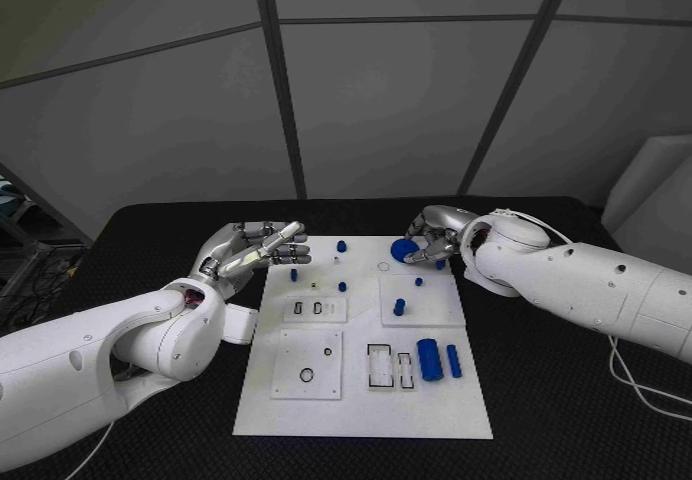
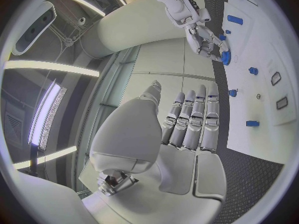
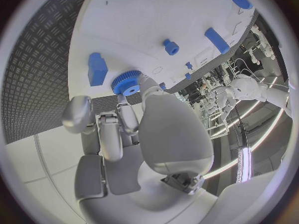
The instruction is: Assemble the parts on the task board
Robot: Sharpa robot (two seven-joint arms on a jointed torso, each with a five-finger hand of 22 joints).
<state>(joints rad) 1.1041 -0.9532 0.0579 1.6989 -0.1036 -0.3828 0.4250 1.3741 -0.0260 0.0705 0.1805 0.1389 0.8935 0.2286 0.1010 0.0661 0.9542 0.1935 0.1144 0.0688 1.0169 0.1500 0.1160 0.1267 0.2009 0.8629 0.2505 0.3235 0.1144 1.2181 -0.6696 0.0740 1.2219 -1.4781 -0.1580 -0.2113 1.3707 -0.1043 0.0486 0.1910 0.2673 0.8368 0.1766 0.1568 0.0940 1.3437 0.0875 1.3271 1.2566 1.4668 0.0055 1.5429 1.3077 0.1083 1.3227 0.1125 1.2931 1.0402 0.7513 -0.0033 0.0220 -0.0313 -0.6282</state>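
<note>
Fingers on the right hand (image 1: pixel 433 243) are pinching a small blue gear (image 1: pixel 405 247), toothed edge and pale centre hole showing nicely from the right wrist cam (image 3: pixel 127 82). That hand is hovering over the far edge of the white task board (image 1: pixel 361 410), near its right corner, with the gear just above the board surface; can't tell if it's actually touching.

Left hand (image 1: pixel 257 250) is holding nothing, fingers stretched out straight and close together, sitting just off the board's left edge toward the far end. From the left wrist cam those fingers (image 2: pixel 193 117) are pointing across at the other hand and its gear (image 2: pixel 225 57).

On the board, a few little blue pegs (image 1: pixel 342 244) are standing up in the far half, two more (image 1: pixel 400 306) on the raised square plate at centre right. Nearer the robot, a fat blue cylinder (image 1: pixel 428 357) and a thinner blue bar (image 1: pixel 453 361) are lying side by side next to some rectangular slots. Whole board is resting on the black bench (image 1: pixel 577 420).
</note>
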